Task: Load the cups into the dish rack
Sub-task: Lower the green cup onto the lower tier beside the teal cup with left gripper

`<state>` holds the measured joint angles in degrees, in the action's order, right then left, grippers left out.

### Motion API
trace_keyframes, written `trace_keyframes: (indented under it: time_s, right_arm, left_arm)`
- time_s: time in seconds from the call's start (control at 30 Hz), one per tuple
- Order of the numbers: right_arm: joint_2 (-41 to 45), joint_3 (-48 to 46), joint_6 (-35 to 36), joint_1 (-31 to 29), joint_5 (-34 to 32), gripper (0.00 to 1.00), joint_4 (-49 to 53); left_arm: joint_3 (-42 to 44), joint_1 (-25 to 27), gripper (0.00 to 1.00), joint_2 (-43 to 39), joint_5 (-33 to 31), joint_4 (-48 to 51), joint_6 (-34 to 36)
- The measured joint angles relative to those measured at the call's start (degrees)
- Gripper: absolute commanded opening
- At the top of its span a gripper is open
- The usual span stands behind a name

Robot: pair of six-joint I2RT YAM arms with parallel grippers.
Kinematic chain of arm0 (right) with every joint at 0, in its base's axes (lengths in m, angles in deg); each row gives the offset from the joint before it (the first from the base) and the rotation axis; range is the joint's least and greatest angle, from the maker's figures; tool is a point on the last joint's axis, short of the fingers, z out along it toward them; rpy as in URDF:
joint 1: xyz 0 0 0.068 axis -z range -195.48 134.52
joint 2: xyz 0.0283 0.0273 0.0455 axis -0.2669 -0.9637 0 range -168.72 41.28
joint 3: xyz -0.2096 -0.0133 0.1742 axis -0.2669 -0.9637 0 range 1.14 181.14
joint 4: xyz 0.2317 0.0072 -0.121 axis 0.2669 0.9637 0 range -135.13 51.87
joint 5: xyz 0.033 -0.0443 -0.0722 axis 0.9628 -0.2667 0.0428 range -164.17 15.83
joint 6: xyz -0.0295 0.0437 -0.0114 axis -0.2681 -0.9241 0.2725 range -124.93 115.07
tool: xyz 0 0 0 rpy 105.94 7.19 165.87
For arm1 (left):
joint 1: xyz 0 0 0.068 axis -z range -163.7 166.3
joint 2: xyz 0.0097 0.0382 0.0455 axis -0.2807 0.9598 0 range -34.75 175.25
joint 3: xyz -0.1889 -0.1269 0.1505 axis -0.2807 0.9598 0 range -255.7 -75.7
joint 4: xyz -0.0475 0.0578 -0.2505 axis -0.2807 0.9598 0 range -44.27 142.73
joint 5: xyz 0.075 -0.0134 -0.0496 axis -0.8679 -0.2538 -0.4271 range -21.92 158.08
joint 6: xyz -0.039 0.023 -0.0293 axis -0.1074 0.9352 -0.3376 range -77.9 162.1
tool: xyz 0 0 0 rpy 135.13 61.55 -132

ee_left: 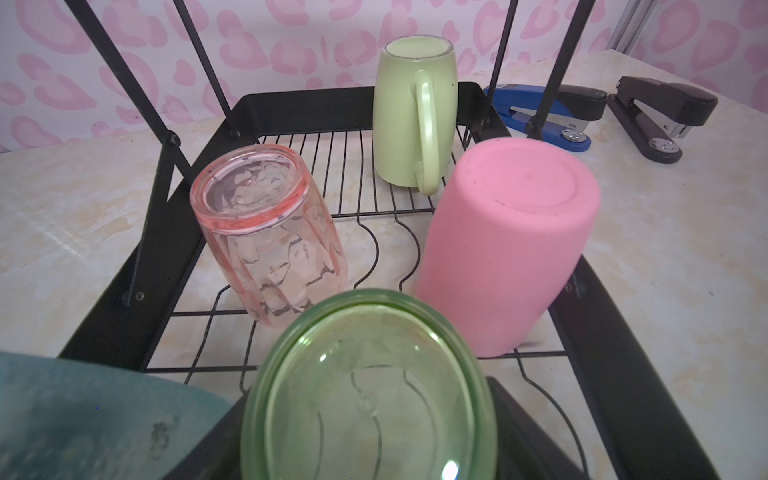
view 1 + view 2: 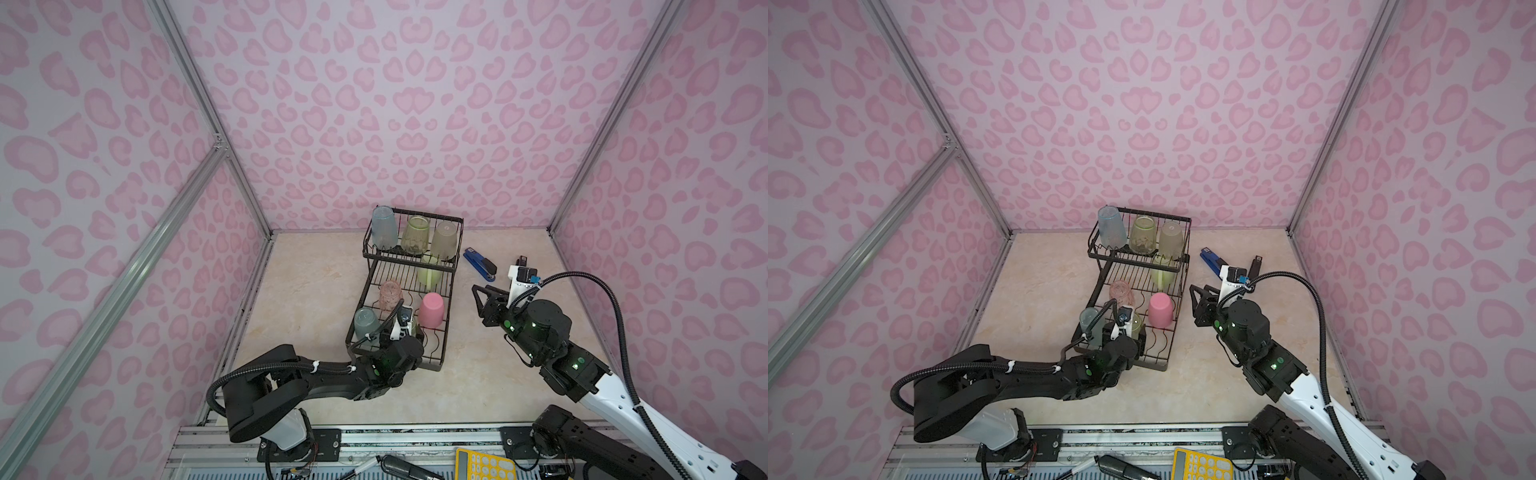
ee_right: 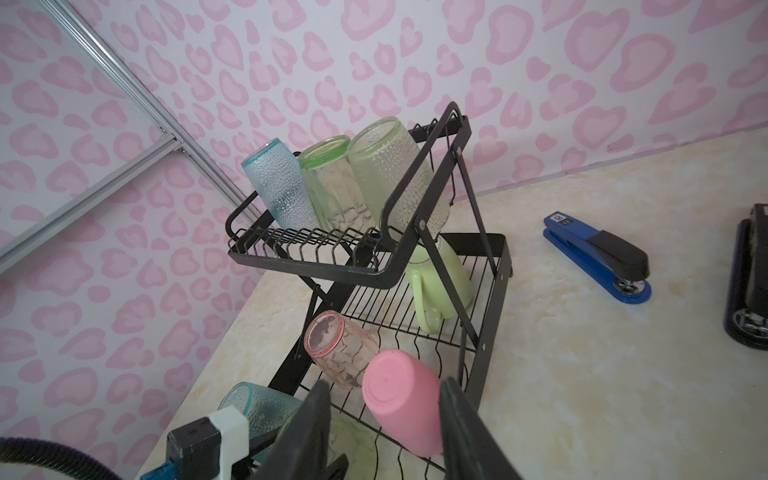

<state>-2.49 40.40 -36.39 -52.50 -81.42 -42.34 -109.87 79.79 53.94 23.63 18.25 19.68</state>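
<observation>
The left gripper (image 1: pixel 365 436) clasps the green cup (image 1: pixel 374 353), base up with its long axis upright, at the near end of the rack (image 1: pixel 615 332) just beside the blue cup (image 1: pixel 83 415), so letting go likely suffices, while the right gripper (image 3: pixel 384 386) hangs part-open and empty, farther off beside the rack.

Seven tumblers (image 3: pixel 282 187) (image 3: pixel 332 183) (image 3: pixel 390 174) (image 3: pixel 340 349) (image 3: pixel 403 403) (image 3: pixel 257 409) (image 1: pixel 370 395), one mug (image 3: pixel 440 282), one rack (image 3: pixel 496 299), two staplers (image 3: pixel 598 257) (image 3: pixel 752 270) and one calculator (image 2: pixel 484 465).

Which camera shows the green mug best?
Left wrist view: the mug stands upside down on the rack, seen whole, handle toward the camera. In the right wrist view the upper basket and a strut hide part of the mug. In both top views the mug is small, partly under that basket.
</observation>
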Motion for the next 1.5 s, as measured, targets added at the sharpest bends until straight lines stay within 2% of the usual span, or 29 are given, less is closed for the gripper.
trace_keyframes:
  time_s: [0.4, 1.17, 1.5]
  right_arm:
    - [3.8, -3.3, 1.11, 0.87, -0.26, 0.44, 0.09]
    - [5.51, -5.05, 2.54, 3.8, 0.87, 0.46, -0.35]
    - [6.97, -5.01, 2.6, 4.09, 0.79, 0.49, 0.07]
  left_arm:
    - [-2.54, 0.0, 0.67, 4.22, -1.22, -0.37, -1.62]
    - [-7.04, -0.04, 0.67, 8.13, -5.9, 3.8, -6.54]
    - [-7.17, -0.04, 0.77, 8.11, -6.14, 4.44, -7.78]
